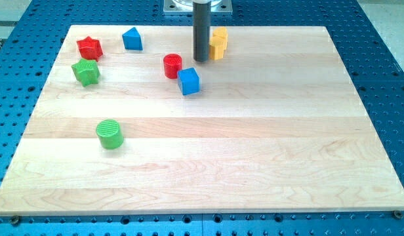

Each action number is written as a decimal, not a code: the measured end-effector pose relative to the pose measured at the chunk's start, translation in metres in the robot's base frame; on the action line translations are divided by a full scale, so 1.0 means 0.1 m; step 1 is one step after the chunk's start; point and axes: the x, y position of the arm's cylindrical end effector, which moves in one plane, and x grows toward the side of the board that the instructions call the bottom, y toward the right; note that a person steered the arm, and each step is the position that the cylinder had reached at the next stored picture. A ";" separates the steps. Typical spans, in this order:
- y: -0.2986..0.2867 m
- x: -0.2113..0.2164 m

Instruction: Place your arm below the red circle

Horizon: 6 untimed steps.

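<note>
The red circle [172, 65] is a short red cylinder on the wooden board, left of centre near the view's top. My tip [201, 61] is the lower end of the dark rod, just to the right of the red circle and about level with it. A blue cube [188, 80] touches the red circle at its lower right, below my tip. A yellow block [218, 43] stands right beside the rod, on its right.
A red star [89, 47] and a green star [86, 71] sit at the upper left. A blue house-shaped block [132, 39] is near the top edge. A green cylinder [110, 134] stands at the left middle. The wooden board [254, 151] lies on a blue perforated table.
</note>
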 end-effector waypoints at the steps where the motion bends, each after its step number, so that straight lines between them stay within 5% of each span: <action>1: -0.37 -0.03; 2: -0.37 -0.25; 4: -0.09 0.59; 6: -0.45 0.50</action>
